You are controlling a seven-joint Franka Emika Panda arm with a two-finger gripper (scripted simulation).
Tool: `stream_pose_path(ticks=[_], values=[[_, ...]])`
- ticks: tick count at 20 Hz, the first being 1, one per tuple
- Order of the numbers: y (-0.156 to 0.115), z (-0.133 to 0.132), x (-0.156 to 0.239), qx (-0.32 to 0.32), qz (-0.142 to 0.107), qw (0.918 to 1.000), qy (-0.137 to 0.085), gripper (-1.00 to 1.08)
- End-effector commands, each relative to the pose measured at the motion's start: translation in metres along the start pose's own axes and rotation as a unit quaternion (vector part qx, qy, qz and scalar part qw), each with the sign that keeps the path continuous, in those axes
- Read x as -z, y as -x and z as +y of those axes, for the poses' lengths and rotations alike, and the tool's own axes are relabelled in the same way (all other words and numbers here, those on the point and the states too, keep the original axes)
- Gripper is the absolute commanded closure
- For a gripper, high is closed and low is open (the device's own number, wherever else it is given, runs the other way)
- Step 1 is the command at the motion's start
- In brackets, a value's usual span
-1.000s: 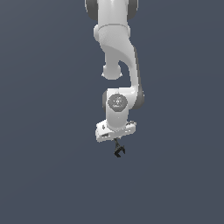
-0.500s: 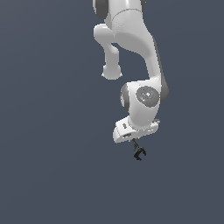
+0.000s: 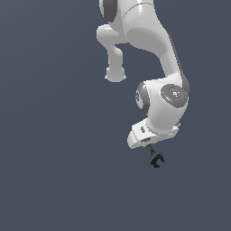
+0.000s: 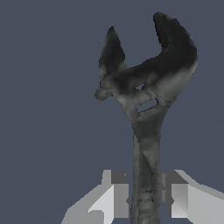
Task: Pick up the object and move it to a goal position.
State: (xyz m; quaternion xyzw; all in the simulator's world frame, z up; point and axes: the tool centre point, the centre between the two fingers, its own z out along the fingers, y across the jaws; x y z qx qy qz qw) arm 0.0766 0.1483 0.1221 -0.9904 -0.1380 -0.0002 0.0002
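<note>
Grey-olive along its thin shaft and black at its forked claw head, the small slim tool hangs clamped between the white arm's gripper pads, its long axis running straight out beyond the fingertips, clear of any surface.

Slim dark wrench-like object, grey-olive shaft, black forked head pointing down, hanging in mid-air.

Mottled matt dark metal tool, smooth glossy white arm
</note>
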Motion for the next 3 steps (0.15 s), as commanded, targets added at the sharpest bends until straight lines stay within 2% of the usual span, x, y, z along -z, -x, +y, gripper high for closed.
stream_pose_path(ticks=[1,3], values=[[-0.0027,-0.0025,0.0026,-0.001,0.0,1.0,0.0,1.08],[-0.0032,-0.0032,0.0031,-0.001,0.0,1.0,0.0,1.08]])
